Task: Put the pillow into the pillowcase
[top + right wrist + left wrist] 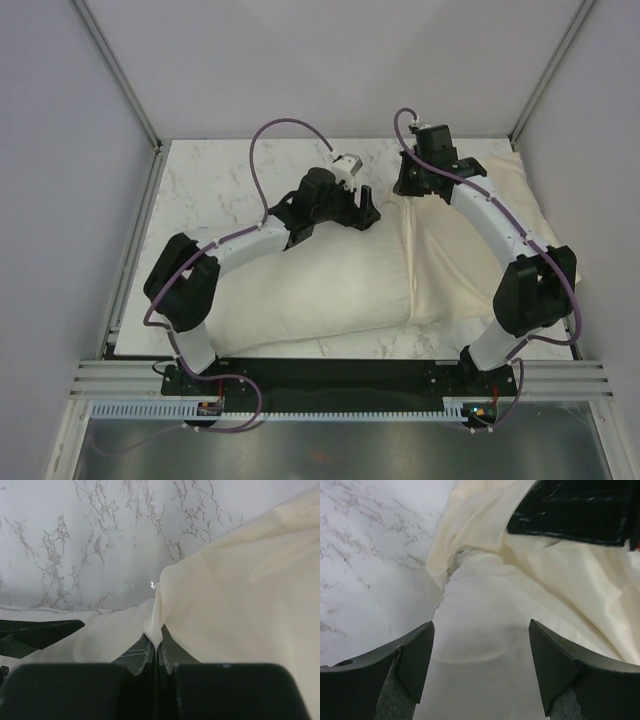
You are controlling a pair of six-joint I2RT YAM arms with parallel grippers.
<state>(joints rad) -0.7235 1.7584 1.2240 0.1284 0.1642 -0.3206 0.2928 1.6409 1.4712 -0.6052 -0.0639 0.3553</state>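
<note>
The plump off-white pillow [320,290] lies in the middle of the marble table. The thin cream pillowcase [470,230] lies at its right, overlapping the pillow's right end. My left gripper [366,213] is open and empty, its jaws wide apart just above the pillow's far right corner [485,675], next to the pillowcase edge [485,515]. My right gripper [408,186] is shut on a pinched fold of the pillowcase's edge [240,595] at its far left corner and holds it slightly raised. The right gripper [158,647] shows the cloth clamped between its jaws.
The marble table [230,180] stretches to the far left of the pillow. Grey walls and metal frame posts [120,70] enclose the table. The two grippers are close together; the right gripper's body [580,510] shows in the left wrist view.
</note>
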